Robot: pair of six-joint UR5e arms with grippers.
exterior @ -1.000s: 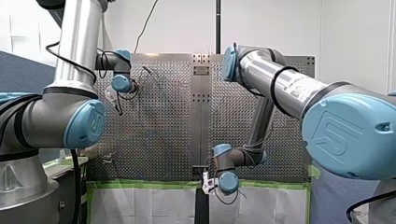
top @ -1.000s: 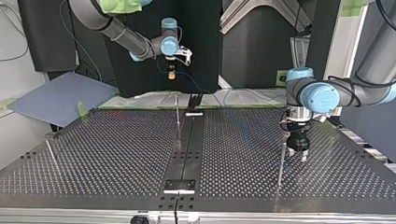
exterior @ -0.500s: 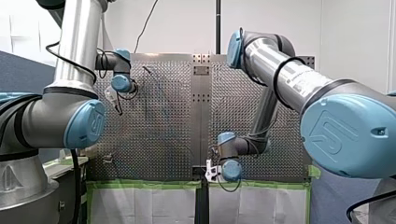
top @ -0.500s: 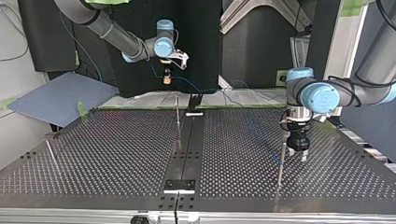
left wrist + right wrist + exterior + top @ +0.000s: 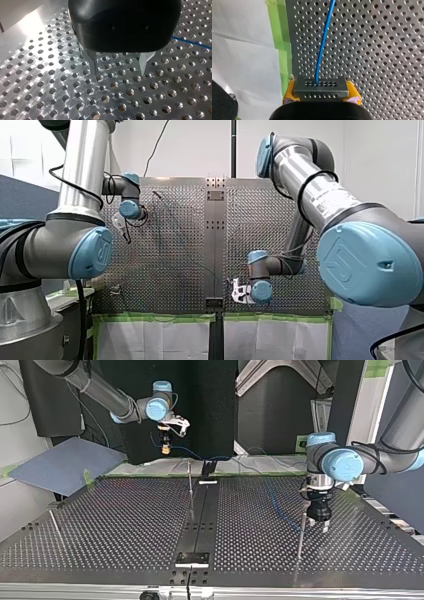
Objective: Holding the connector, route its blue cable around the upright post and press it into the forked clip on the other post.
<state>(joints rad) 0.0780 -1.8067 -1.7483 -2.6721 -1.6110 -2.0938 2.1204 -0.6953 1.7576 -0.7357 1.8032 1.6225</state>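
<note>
My right gripper (image 5: 321, 92) was clamped on the connector (image 5: 321, 87), its yellow pads (image 5: 288, 94) pressing the block's two short ends. The connector's long axis ran straight across from pad to pad. Its holed face pointed toward the wrist camera. The blue cable (image 5: 323, 42) left the middle of that face and ran ahead over the holes, clear of the green tape (image 5: 280, 37) at the table's edge.

In the top view the connector hung high above the table's far edge, left of the middle post (image 5: 190, 485). From there the cable dropped and crossed the table toward the right-hand post (image 5: 301, 535). My left gripper (image 5: 119, 73) stood beside that post, its metal fingers (image 5: 92, 62) spread apart with nothing between them and their tips close to the table.

Over the last second the right gripper had carried the connector toward the top view's left. In the front view it had gone from the near edge to above the holes. The left gripper had not moved.
</note>
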